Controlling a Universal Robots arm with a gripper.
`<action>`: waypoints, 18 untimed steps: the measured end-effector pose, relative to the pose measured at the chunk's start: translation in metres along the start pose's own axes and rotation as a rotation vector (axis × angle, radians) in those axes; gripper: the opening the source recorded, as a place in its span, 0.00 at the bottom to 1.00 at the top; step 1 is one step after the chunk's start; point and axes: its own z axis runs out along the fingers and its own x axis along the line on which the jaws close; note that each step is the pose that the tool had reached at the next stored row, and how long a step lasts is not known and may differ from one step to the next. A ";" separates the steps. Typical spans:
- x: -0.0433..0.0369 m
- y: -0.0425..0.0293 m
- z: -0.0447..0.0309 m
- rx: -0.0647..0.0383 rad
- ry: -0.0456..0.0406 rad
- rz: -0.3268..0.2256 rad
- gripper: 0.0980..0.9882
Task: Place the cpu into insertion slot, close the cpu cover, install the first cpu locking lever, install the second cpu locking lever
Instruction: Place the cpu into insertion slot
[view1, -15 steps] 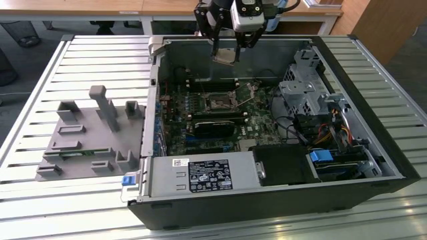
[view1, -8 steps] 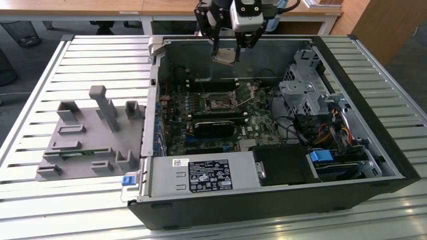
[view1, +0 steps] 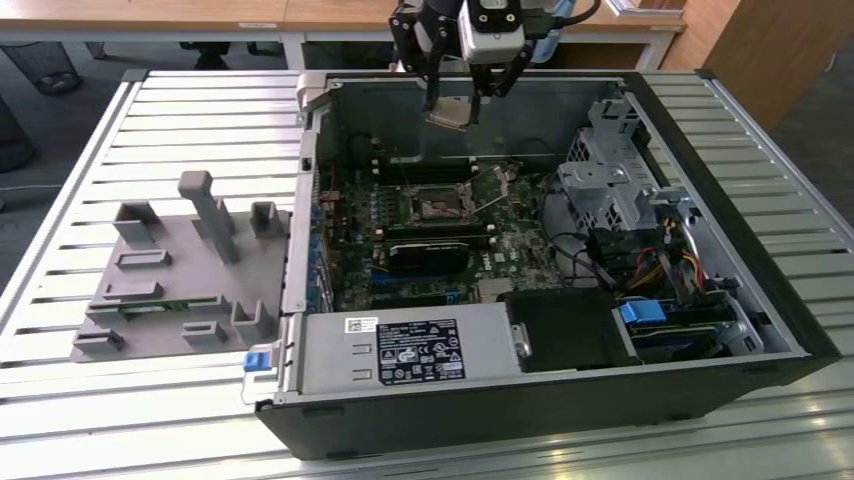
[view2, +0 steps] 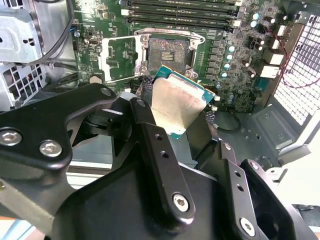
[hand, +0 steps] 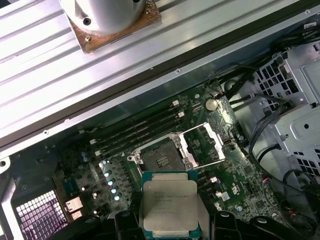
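Cpu (hand: 170, 202) hangs pinched in the gripper (view1: 454, 105) above the open computer case (view1: 534, 420), whose insertion slot (hand: 161, 161) lies uncovered.

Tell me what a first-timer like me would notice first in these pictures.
Probably the gripper hanging over the open computer case, shut on the cpu, a small silvery square chip. On the green board inside the case, the insertion slot lies bare, with the cpu cover standing open beside it.
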 end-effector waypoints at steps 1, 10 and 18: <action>0.0000 0.0000 0.0000 0.000 -0.0003 0.003 0.48; 0.0000 0.0000 0.0000 -0.001 -0.0025 0.028 0.48; 0.0000 0.0000 0.0000 -0.001 -0.0045 0.051 0.48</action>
